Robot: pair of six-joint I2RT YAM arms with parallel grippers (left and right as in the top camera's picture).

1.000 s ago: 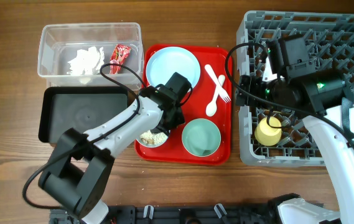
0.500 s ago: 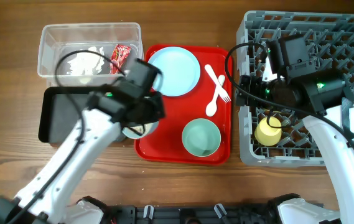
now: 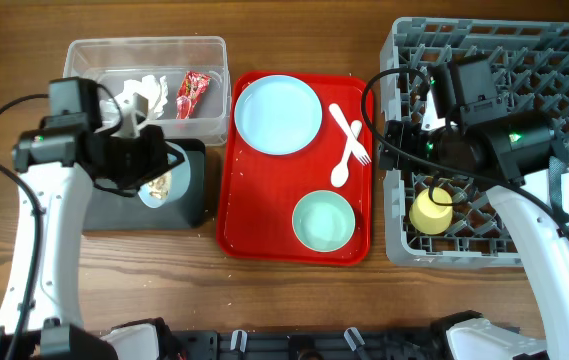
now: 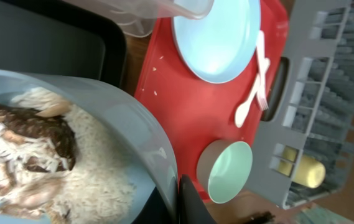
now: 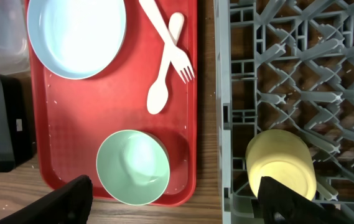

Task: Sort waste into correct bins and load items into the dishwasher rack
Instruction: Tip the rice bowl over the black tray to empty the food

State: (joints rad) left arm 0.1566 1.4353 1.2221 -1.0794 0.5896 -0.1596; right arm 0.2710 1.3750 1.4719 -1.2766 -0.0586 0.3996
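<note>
My left gripper (image 3: 156, 168) (image 4: 180, 194) is shut on the rim of a pale blue-green bowl (image 3: 160, 184) (image 4: 102, 130) and holds it over the black tray (image 3: 190, 205) (image 4: 46, 50). The bowl holds brownish-white food scraps (image 4: 27, 149). A red wrapper (image 3: 192, 92) and a white tissue (image 3: 142, 96) lie in the clear tub (image 3: 144, 50). The plate (image 3: 277, 115) (image 5: 77, 34), the empty bowl (image 3: 323, 221) (image 5: 132, 167) and the spoon and fork (image 3: 344, 148) (image 5: 167, 62) are on the red tray (image 3: 264, 235). My right gripper (image 5: 178, 200) is open and empty above the left edge of the dishwasher rack (image 3: 524, 60) (image 5: 301, 62). The yellow cup (image 3: 431, 211) (image 5: 279, 165) lies in the rack.
The red tray sits between the bins and the rack. Small crumbs are scattered on it. The rack fills the right side of the table. Bare wood runs along the front edge.
My left arm has carried the bowl of scraps leftward off the red tray to above the black tray. The right arm has not moved.
</note>
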